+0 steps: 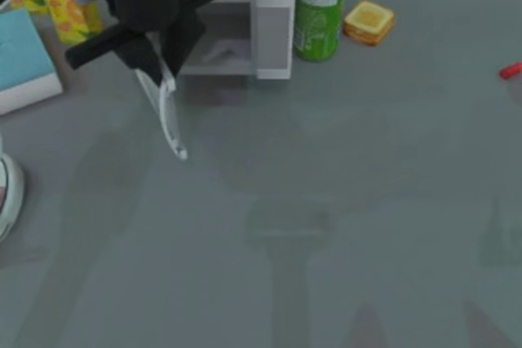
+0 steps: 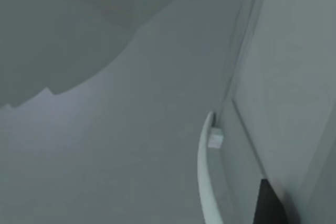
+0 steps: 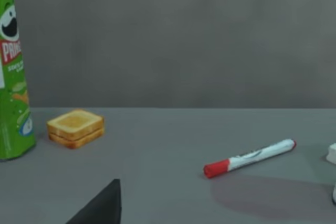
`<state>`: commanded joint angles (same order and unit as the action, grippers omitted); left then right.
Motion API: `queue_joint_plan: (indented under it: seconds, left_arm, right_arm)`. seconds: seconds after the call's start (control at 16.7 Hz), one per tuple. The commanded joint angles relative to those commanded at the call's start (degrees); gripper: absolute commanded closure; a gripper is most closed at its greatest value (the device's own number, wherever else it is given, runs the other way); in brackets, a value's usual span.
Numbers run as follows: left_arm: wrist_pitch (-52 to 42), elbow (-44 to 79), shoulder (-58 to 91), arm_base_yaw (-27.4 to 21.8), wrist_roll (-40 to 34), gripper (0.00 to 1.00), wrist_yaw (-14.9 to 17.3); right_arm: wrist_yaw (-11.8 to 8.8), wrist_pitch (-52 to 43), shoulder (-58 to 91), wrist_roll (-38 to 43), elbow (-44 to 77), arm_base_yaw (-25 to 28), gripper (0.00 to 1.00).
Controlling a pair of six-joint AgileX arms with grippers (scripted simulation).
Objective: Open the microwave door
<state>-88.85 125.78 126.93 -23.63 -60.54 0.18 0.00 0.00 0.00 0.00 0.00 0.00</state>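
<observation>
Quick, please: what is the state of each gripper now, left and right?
Left gripper: at the open microwave door, by its handle; fingers cannot be told.
Right gripper: not seen in the top view; its state cannot be told.

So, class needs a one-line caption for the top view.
Left tool at the swung-open door of the microwave.

Overhead camera; two low wrist cameras
</observation>
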Motion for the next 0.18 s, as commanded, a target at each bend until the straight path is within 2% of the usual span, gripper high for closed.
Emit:
queue_joint_plan:
  seconds: [0.18]
  left_arm:
    - [0.0, 0.0, 0.0, 0.0, 0.0, 1.0, 0.0]
  right_arm:
    - [0.0, 0.0, 0.0, 0.0, 0.0, 0.0, 0.0]
